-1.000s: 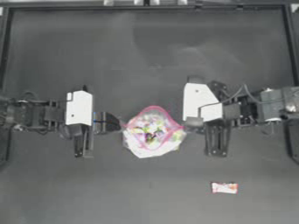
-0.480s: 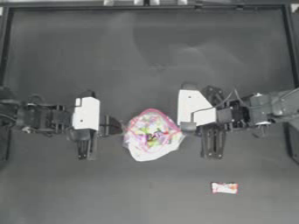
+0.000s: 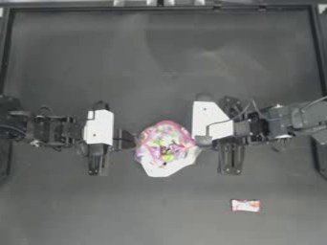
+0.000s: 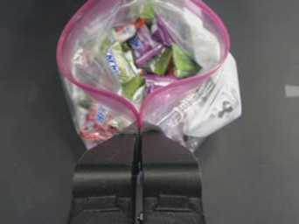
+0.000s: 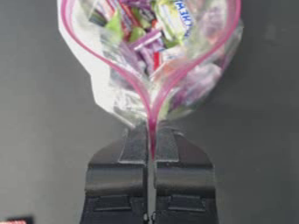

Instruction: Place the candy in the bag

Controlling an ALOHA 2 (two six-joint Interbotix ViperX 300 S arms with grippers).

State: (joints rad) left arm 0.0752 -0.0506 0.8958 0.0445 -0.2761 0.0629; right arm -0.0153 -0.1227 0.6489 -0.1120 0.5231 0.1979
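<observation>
The bag (image 3: 165, 149) lies at the table's middle, full of multicoloured sweets, its pink seal strip spread into an open loop. My left gripper (image 3: 128, 140) pinches the strip at the bag's left end; in the left wrist view the jaws (image 4: 139, 131) are shut on the pink strip of the bag (image 4: 146, 65). My right gripper (image 3: 203, 139) holds the opposite end, shut on the strip (image 5: 151, 133) of the bag (image 5: 153, 48). The candy (image 3: 245, 205), white with red marks, lies alone on the table toward the front right, apart from both grippers; a corner of the candy (image 5: 16, 220) shows in the right wrist view.
The dark table (image 3: 159, 62) is rimmed by a raised frame (image 3: 163, 7) at the back and sides. Both arms stretch across the middle band from either side.
Both grippers have moved inward toward each other, still holding the bag's ends. The bag's mouth has bulged wider. The candy has not moved.
</observation>
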